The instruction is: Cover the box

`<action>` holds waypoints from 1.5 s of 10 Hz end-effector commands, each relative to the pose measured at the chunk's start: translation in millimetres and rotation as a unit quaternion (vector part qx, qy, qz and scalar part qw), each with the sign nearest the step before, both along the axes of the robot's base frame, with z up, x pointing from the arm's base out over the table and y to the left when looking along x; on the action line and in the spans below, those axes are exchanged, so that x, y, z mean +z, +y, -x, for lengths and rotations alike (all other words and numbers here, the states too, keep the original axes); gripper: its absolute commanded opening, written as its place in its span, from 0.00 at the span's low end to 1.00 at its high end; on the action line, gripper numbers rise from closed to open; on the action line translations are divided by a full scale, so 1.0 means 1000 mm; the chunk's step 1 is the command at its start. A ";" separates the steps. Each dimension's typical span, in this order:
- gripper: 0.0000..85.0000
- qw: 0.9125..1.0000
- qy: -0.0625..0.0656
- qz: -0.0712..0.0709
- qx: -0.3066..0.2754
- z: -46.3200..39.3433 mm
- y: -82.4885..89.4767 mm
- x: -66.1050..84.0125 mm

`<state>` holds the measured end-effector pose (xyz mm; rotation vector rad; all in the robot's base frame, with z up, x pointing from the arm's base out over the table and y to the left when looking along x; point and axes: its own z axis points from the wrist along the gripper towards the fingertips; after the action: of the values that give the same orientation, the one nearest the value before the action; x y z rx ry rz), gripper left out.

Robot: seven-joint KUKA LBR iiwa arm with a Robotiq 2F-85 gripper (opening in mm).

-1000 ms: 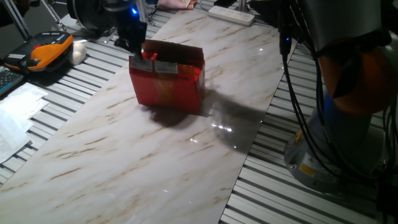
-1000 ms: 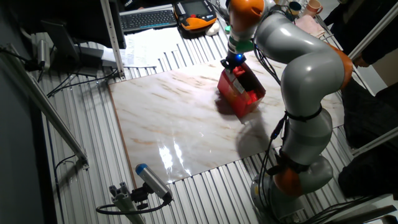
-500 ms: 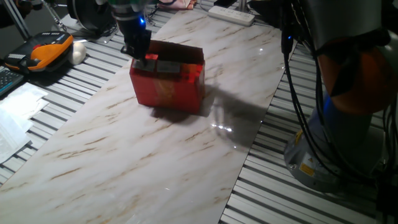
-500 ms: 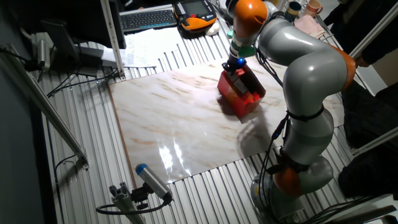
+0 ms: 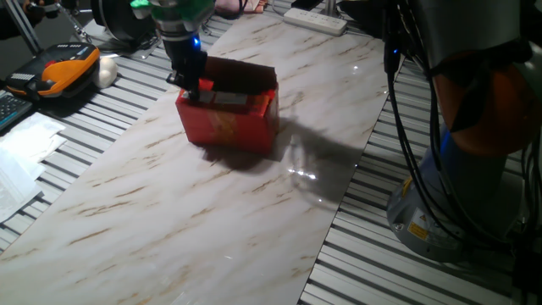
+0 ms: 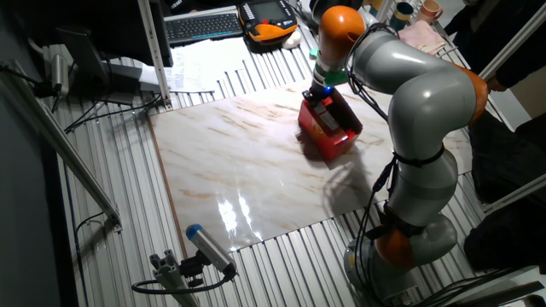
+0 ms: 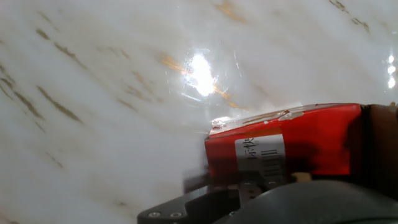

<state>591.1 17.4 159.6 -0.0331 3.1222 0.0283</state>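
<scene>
On the marble-patterned tabletop stands the box, a small red rectangular cardboard carton with faded gold print on its long side and pale labels along the top edge of that side. In one fixed view its top is partly open: a brown inner flap stands upright along the far edge, at about 12 o'clock from the box's middle, while the near flap lies roughly level across the opening. In the other fixed view the box sits in the upper right part of the marble slab, close under the grey arm, its red side catching a bright gleam. The pincer comes down from above at the box's left end, at about 10 o'clock from the box's middle, its dark tip touching or just over the top edge there, with a blue light glowing on the wrist above. Whether its fingers are spread or closed cannot be told from either fixed view. In the hand view the box fills the lower right, at about 4 o'clock, a red face bearing a white label with dark print, lying right against the dark body of the hand at the bottom edge; the fingertips themselves cannot be made out there.
</scene>
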 end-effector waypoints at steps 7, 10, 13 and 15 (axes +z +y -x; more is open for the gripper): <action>0.00 1.000 -0.006 -0.006 0.006 -0.0016 0.000 -0.010; 0.00 1.000 0.022 -0.017 0.000 -0.0029 -0.009 0.029; 0.00 0.999 0.035 -0.004 0.012 -0.0050 -0.025 0.056; 0.00 0.999 0.040 0.000 0.024 -0.0085 -0.045 0.071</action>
<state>599.6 -27.8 230.3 -0.1145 3.2028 0.0277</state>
